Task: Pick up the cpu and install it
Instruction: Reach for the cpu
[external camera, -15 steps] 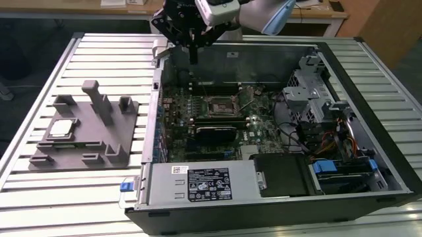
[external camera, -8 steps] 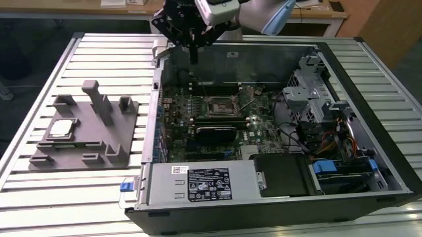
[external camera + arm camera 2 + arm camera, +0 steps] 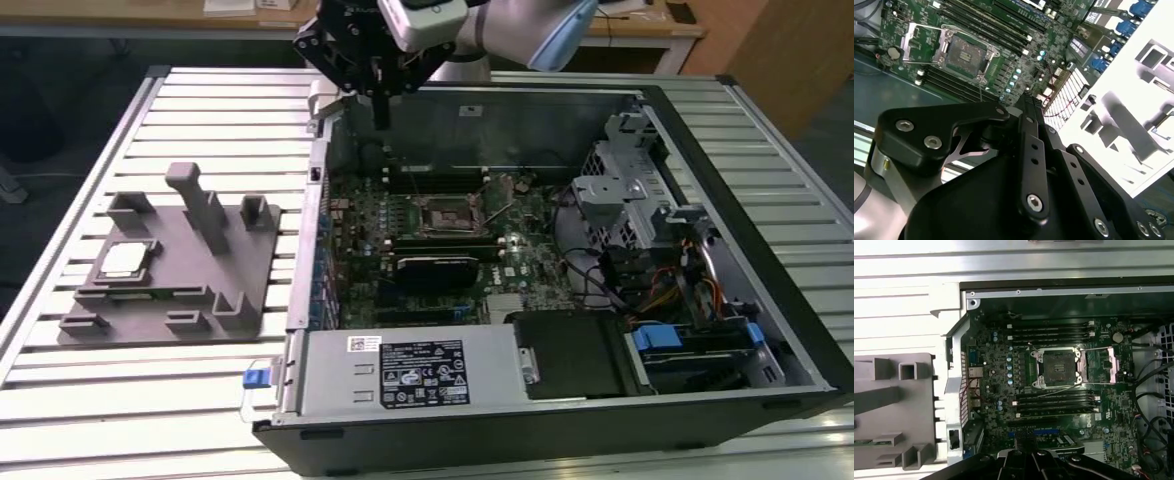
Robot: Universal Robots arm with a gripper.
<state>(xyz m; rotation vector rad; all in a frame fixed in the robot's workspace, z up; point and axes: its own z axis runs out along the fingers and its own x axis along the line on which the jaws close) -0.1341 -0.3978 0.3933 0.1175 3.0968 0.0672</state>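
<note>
The cpu (image 3: 123,260), a small silvery square chip, lies flat on the grey holder (image 3: 187,300) at the exterior view's left, outside the computer case. My gripper (image 3: 383,122) hangs shut and empty above the case's far left wall, well away from the cpu. The black motherboard socket (image 3: 447,212) sits mid-board with its metal frame swung open. Both wrist views look down on that socket (image 3: 965,52) (image 3: 1059,367). In the second wrist view the gripper (image 3: 1030,102) points at the board's edge beside the holder.
The open computer case (image 3: 747,400) lies on a slatted metal table (image 3: 134,400). Inside are memory sticks (image 3: 1054,331), a power supply (image 3: 400,372), a drive cage (image 3: 627,190) and loose cables (image 3: 667,285). Upright posts (image 3: 200,205) rise from the holder.
</note>
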